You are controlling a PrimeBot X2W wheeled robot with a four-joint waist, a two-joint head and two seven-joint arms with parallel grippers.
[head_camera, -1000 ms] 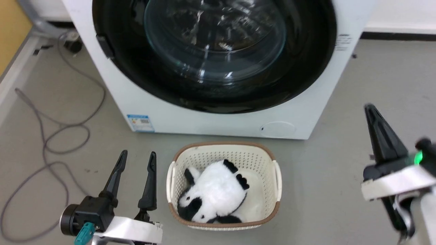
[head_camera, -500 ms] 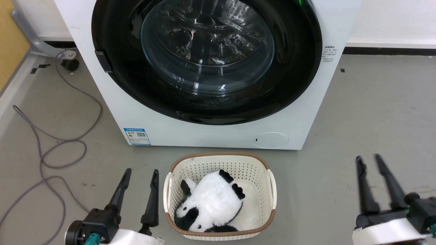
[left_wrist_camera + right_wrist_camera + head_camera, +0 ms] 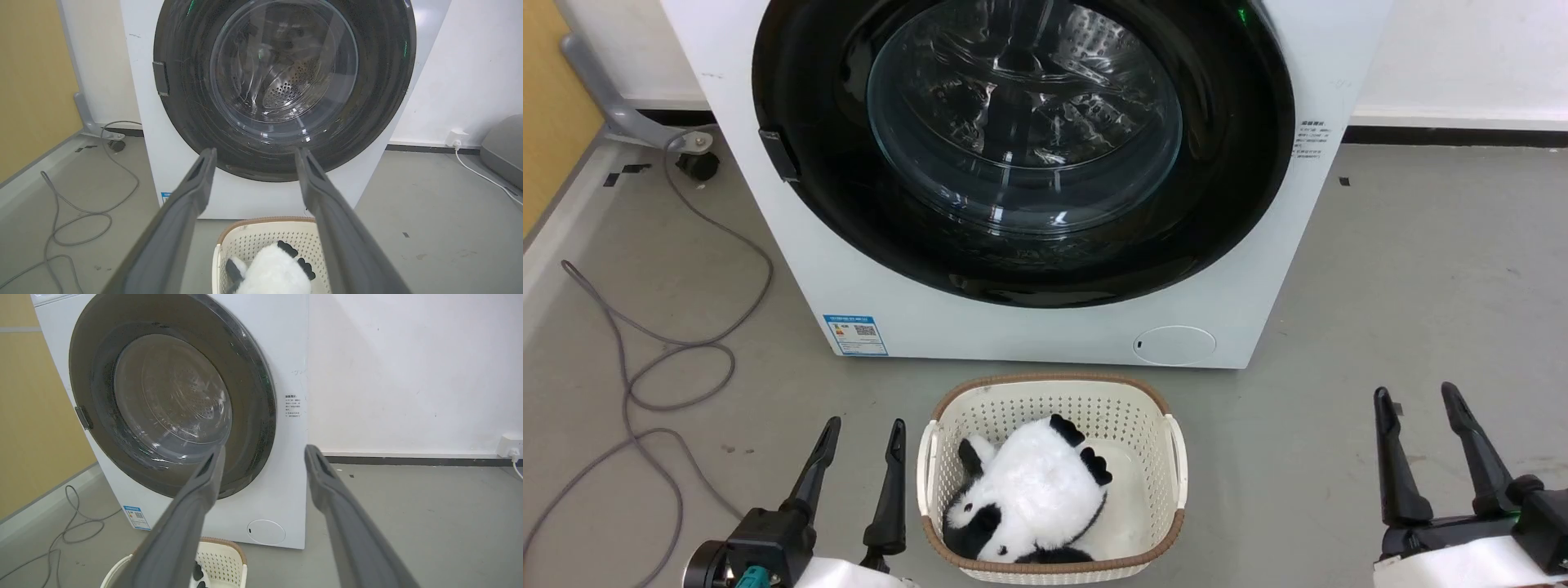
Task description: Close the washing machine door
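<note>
The white washing machine (image 3: 1029, 331) stands straight ahead. Its round glossy black door (image 3: 1225, 220) lies flat against the front, the clear glass bowl (image 3: 1025, 122) showing the steel drum behind. The same door (image 3: 384, 94) (image 3: 261, 416) faces both wrist cameras. My left gripper (image 3: 864, 429) hangs open at the lower left, well short of the machine, with nothing between its fingers. My right gripper (image 3: 1417, 396) is open and empty at the lower right, over bare floor.
A cream perforated basket (image 3: 1176, 457) holding a black-and-white plush panda (image 3: 1033, 490) sits on the floor between my grippers, just before the machine. A grey cable (image 3: 678, 359) loops over the floor at the left. A white wall socket (image 3: 508, 446) and cord are at the far right.
The right arm has dropped from a raised spot at the right edge to rest low at the lower right. The head camera has tilted, showing more of the door.
</note>
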